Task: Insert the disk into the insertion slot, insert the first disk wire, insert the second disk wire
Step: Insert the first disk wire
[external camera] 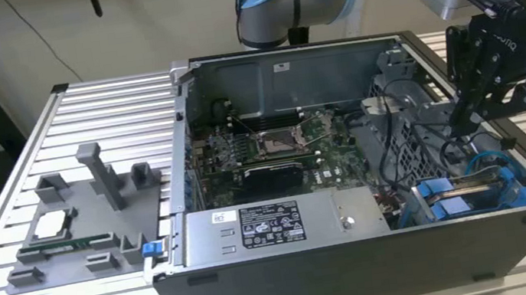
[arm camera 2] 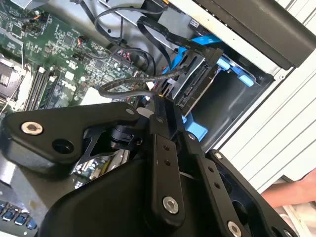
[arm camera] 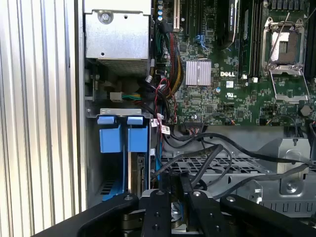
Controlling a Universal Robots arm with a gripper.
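Observation:
My gripper (external camera: pixel 467 117) hangs over the right end of the open computer case, just above the insertion slot (external camera: pixel 466 196), a grey cage with blue rails. The disk (arm camera 2: pixel 197 84) sits inside that slot (arm camera 2: pixel 195 129), its dark connector edge facing me between the blue caddy parts. The fingers look shut on a black disk wire (arm camera 2: pixel 129 85) that loops from the motherboard side toward the disk's edge. In the first wrist view the gripper (arm camera: pixel 178 185) pinches the dark wire end beside the blue tabs of the slot (arm camera: pixel 123 133). The gripper (arm camera 2: pixel 159 109) stands a short way off the disk.
The grey labelled power-supply box (external camera: pixel 274 227) lies along the case's near wall, and the motherboard (external camera: pixel 274 146) fills the middle. Several loose black cables (arm camera: pixel 232 160) cross the metal bracket. A grey fixture tray (external camera: pixel 78 220) stands on the slatted table at the exterior view's left. A hand (arm camera 2: pixel 291 193) shows outside the case.

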